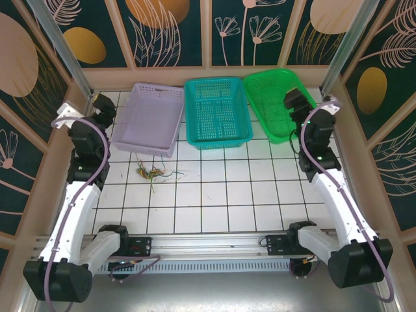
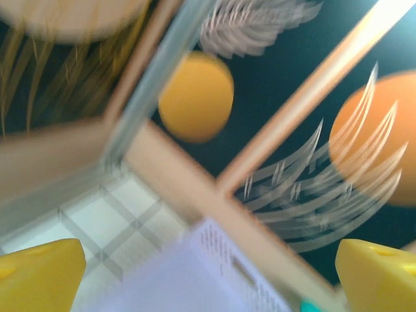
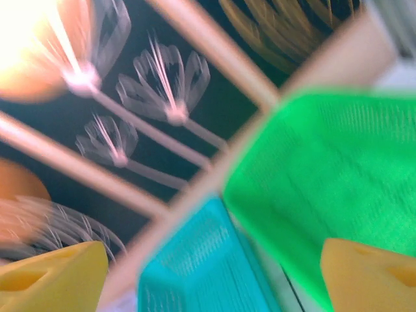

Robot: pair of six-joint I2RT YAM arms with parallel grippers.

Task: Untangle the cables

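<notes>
One tangle of cables [image 1: 151, 173] lay on the counter [image 1: 260, 188] | left gripper [image 2: 208, 266] stood wide, holding nothing | right gripper [image 3: 208, 266] stood wide, holding nothing

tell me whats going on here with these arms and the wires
Nothing is being handled yet. The tangled cables lie on the table in front of the purple basket. The left gripper hangs beside that basket, the right gripper by the green basket, both open and empty.
</notes>
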